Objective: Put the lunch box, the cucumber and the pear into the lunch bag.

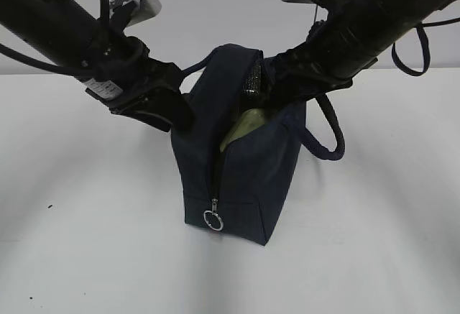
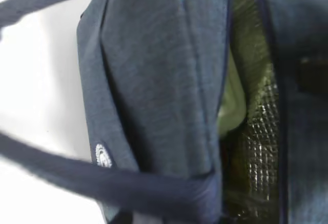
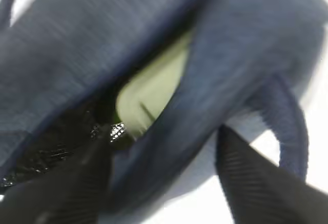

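Observation:
The navy lunch bag (image 1: 244,185) stands upright mid-table, its zipper open, the ring pull (image 1: 213,220) low on its near end. The pale green lid of the lunch box (image 1: 241,131) shows inside against the foil lining; it also shows in the left wrist view (image 2: 231,101) and the right wrist view (image 3: 154,90). My right gripper (image 3: 164,137) is open and straddles the bag's right wall, one finger (image 3: 72,183) inside and one (image 3: 251,178) outside. My left gripper (image 1: 171,109) presses against the bag's left side; its jaws are hidden. The cucumber and the pear are out of view.
One padded handle (image 1: 327,138) hangs off the bag's right side. The other handle (image 2: 128,183) crosses low in the left wrist view. The white table (image 1: 86,242) spreads around the bag.

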